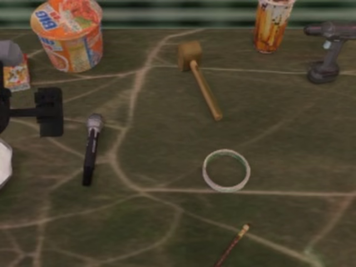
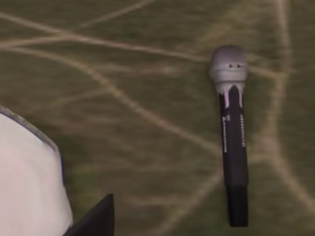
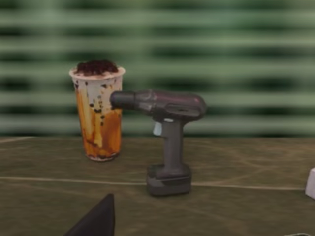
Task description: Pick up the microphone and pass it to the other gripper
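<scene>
From above, the microphone (image 1: 91, 148) lies flat on the table (image 1: 167, 222) toward its left side, grey mesh head pointing to the far edge, black handle trailing toward the near edge. My left gripper (image 1: 51, 112) hangs just left of the microphone's head, clear of it; I cannot tell from here whether its fingers are spread or pressed together. Right of the microphone sit a wooden mallet (image 1: 199, 77) and, nearer the front, a clear tape ring (image 1: 226, 170). A noodle cup (image 1: 68, 33) stands beyond the microphone at the far edge; a drink cup (image 1: 272, 23) and a grey drill (image 1: 328, 49) stand far to its right.

On my left wrist camera, the microphone (image 2: 232, 132) lies untouched on the table, well apart from a white object (image 2: 27, 187) at the frame's edge.

My right wrist camera shows only the drill (image 3: 165, 140) standing upright just beside the drink cup (image 3: 98, 110); the microphone is out of its sight, and of my right gripper only a dark tip shows, so I cannot tell its state.
</scene>
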Motion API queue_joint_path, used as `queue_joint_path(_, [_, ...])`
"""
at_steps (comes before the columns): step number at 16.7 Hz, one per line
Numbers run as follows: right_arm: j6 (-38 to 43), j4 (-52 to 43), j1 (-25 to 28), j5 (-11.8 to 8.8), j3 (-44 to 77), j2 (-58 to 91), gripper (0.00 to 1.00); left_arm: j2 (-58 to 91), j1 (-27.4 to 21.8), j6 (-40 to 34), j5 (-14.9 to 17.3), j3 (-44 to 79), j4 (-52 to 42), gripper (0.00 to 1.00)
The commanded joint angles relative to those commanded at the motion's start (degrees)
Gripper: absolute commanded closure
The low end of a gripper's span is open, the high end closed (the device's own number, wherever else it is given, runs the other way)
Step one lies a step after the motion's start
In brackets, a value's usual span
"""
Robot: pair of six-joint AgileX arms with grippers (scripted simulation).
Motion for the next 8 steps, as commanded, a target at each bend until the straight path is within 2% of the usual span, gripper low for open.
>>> queue_joint_path(4, [0.0, 0.0, 0.0, 0.0, 0.0, 0.0, 0.0, 22.05, -2.64, -2.59, 0.22, 15.18, -9.32, 0.0])
queue_joint_path(8, [0.0, 0.0, 0.0, 0.0, 0.0, 0.0, 0.0, 37.75, -4.58, -4.44, 0.3, 25.6, -16.62, 0.0])
